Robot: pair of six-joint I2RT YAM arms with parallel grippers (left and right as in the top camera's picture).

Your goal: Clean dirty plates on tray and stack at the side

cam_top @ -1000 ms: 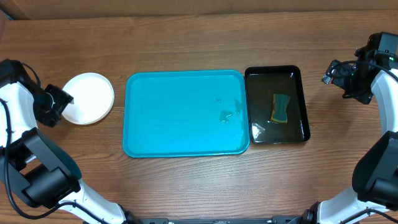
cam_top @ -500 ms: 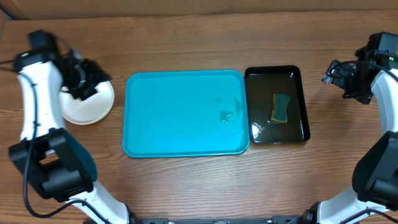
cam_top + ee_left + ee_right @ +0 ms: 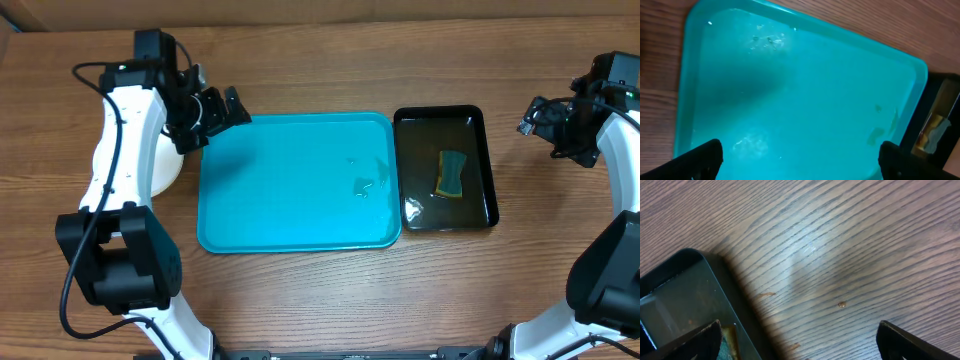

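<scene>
I see the wooden table [image 3: 300,300] with the blue tray [image 3: 300,190] at its centre. The tray is bare apart from a few wet smears toward its right side. Just beside its right edge sits the narrower black tray [image 3: 420,135]. The plates [image 3: 168,172] are off the tray, on the table just left of it. My left arm covers most of them, so I see only a white edge and cannot count them or make out a green rim. My left gripper [image 3: 215,110] hangs over the tray's far left corner. In its wrist view the fingers stand wide apart with nothing between them. My right gripper [image 3: 535,115] is off to the right of the black tray, above bare wood, its jaws also spread wide and empty. A green and yellow sponge [image 3: 452,175] lies in the black tray. A brown crumb [image 3: 841,304] lies on the wood under the right wrist.
</scene>
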